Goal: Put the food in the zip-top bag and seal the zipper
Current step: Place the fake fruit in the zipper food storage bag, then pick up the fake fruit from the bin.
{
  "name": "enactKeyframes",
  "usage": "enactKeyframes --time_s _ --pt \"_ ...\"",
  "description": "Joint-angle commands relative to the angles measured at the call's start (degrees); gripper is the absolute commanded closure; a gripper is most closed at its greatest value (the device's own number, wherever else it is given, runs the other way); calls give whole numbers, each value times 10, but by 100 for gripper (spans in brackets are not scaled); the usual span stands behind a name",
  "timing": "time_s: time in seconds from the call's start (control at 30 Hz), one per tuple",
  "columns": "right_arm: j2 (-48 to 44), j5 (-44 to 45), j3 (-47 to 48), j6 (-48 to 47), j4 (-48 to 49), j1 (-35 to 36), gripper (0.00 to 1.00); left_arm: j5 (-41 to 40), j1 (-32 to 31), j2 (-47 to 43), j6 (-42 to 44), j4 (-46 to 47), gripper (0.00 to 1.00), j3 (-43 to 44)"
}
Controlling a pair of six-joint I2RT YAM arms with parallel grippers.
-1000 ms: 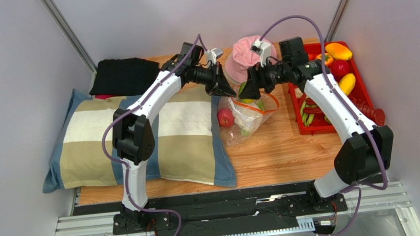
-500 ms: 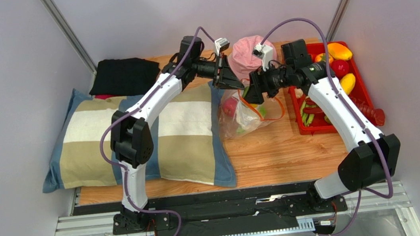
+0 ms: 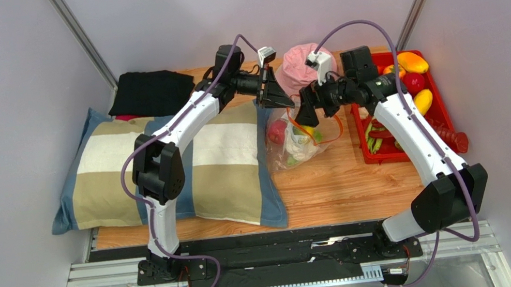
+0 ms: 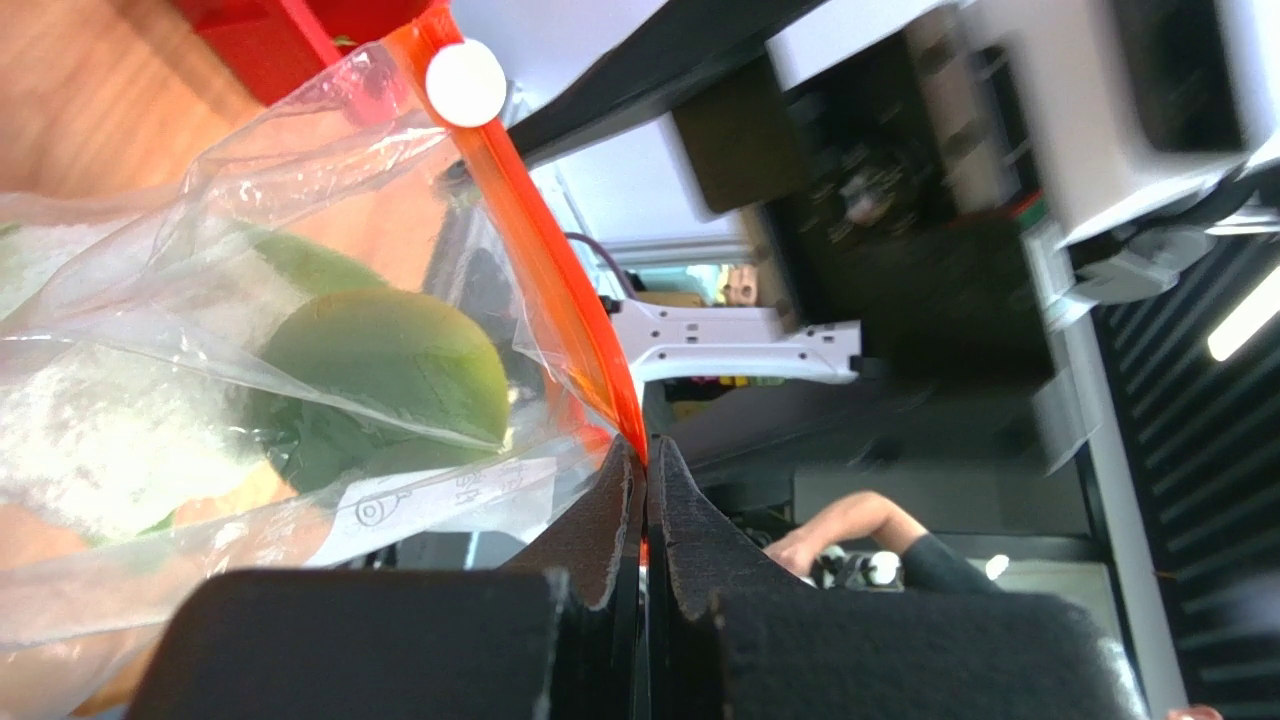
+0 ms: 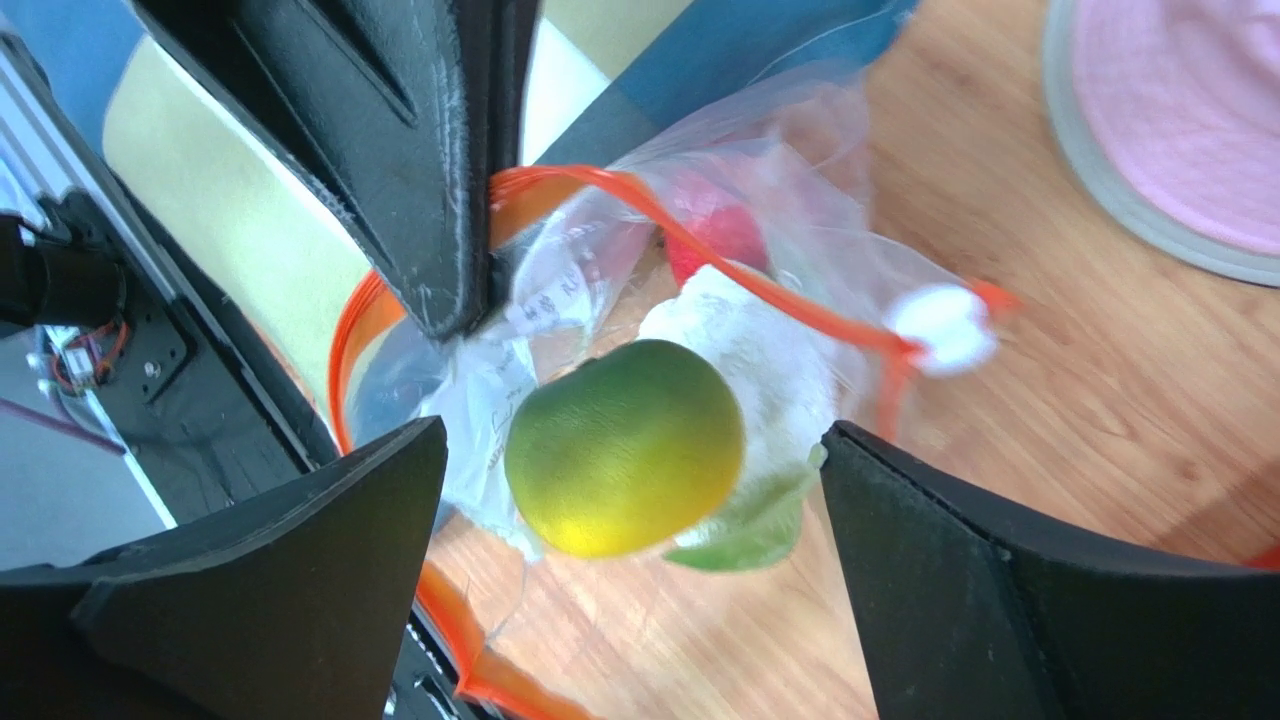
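Green-yellow fruit (image 5: 624,447) beyond spread right claw (image 5: 631,441), seemingly inside zip-top bag (image 5: 721,150) mouth.

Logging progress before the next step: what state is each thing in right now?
zip-top bag, mouth open, one edge held up.
zipper, unsealed, pinched by the left gripper.
left gripper, shut on the zipper.
right gripper, open, empty, over the bag's mouth.
green fruit, loose inside the bag's mouth.
red tray, holding more food.

The right claw (image 5: 634,438) gapes wide; a green-yellow fruit (image 5: 624,450) lies beyond its fingers, touching neither, at the mouth of the zip-top bag (image 5: 781,360).
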Motion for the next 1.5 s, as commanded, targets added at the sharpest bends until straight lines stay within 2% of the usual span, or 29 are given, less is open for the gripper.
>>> enactKeyframes --time_s 0.0,0.07,0.1,0.2,0.3,0.43,0.57,0.9,1.33,1.47 --pt "-10 -34 67 -10 -27 -85 0 -16 4 -19 65 -59 100 20" --pt "18 -50 107 -14 -49 -130 0 -40 4 -18 100 -97 100 28" --pt "31 -51 123 -16 -58 -182 0 -48 4 -17 107 -107 100 31" --pt "90 -38 201 -28 -80 -267 0 -69 3 -15 124 -125 100 33" --pt "156 -14 271 -36 -76 -333 0 -72 3 -9 123 -127 100 32" --pt "244 57 369 -28 -73 -385 2 -73 3 -3 122 -126 100 30" --pt "324 133 430 -48 -68 -402 2 -78 3 -2 128 -125 100 25" --pt "433 304 422 -107 -23 -402 1 -82 4 1 135 -125 100 23" --pt "492 303 407 -91 48 -399 2 -83 10 8 145 -142 100 23" --pt "509 308 411 -97 49 -398 7 -84 10 11 144 -146 100 25"
